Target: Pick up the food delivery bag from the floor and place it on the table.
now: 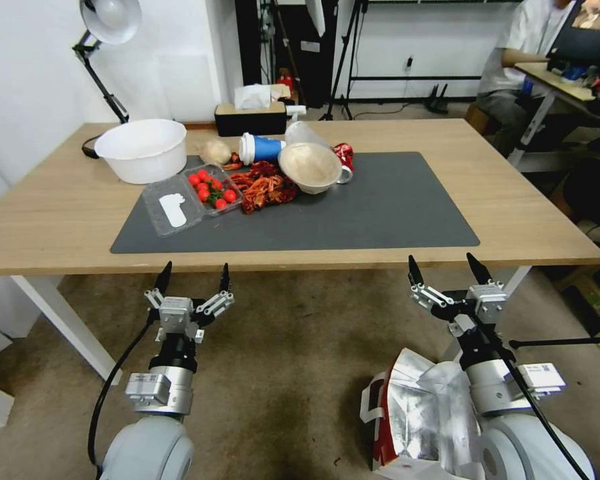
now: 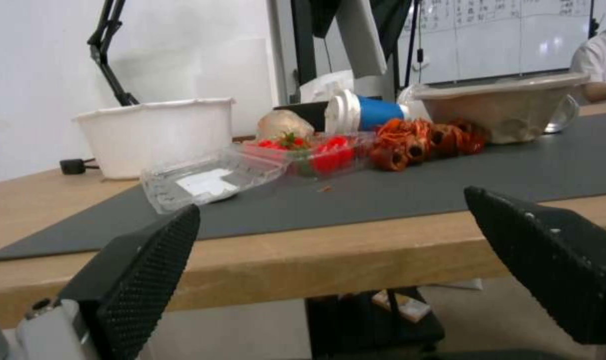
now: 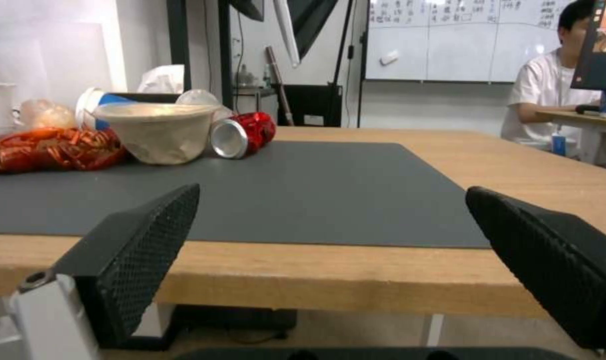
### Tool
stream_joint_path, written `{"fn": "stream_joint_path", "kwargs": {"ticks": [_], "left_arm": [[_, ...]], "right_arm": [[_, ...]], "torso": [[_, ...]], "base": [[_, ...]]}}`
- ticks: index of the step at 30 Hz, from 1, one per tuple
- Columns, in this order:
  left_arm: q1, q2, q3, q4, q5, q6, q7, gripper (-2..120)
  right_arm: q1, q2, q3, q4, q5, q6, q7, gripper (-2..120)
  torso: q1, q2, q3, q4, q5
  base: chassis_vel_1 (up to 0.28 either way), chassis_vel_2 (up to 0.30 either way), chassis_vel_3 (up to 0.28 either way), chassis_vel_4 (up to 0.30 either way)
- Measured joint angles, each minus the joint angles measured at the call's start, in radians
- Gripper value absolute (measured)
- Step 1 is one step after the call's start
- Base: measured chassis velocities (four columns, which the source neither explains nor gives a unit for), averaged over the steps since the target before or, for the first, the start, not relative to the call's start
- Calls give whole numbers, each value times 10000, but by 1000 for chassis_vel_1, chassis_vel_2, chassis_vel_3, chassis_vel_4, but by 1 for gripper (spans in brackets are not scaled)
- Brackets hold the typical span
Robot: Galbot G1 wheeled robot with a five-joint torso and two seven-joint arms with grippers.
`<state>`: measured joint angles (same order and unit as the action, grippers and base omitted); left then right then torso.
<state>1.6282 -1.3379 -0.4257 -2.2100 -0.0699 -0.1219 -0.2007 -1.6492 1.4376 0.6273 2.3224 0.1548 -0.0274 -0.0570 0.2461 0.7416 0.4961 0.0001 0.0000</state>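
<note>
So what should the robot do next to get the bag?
Probably lower the right pincer toward the food delivery bag. The bag sits on the floor under that arm, and both pincers hang open and empty before the table.

The bench (image 1: 513,220) carries a dark grey mat (image 1: 380,213). A white bowl sits just left of the mat, and on the mat's far left part lie an open clear box of red tomatoes (image 1: 188,200), red crayfish (image 1: 263,189), a blue cup (image 1: 260,147) on its side, a tilted paper bowl (image 1: 310,167) and a red can (image 1: 344,158). In front of the bench edge, the left tool (image 1: 193,277) and the right tool (image 1: 445,268) hang over the floor (image 1: 287,373), each with fingers spread apart and empty. The food delivery bag (image 1: 423,420) stands on the floor, just under the right arm, with its foil lining showing.
</note>
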Motion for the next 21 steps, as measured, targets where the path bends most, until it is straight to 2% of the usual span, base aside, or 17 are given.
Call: {"fn": "stream_joint_path", "kwargs": {"ticks": [21], "left_arm": [[69,-132,18,87,54,-16,-54,99]], "right_arm": [[-62,-48,31,-9,37,38,-43,100]], "torso": [[-375,-917,-544,0,0]], "base": [[0,0,0,0]]}}
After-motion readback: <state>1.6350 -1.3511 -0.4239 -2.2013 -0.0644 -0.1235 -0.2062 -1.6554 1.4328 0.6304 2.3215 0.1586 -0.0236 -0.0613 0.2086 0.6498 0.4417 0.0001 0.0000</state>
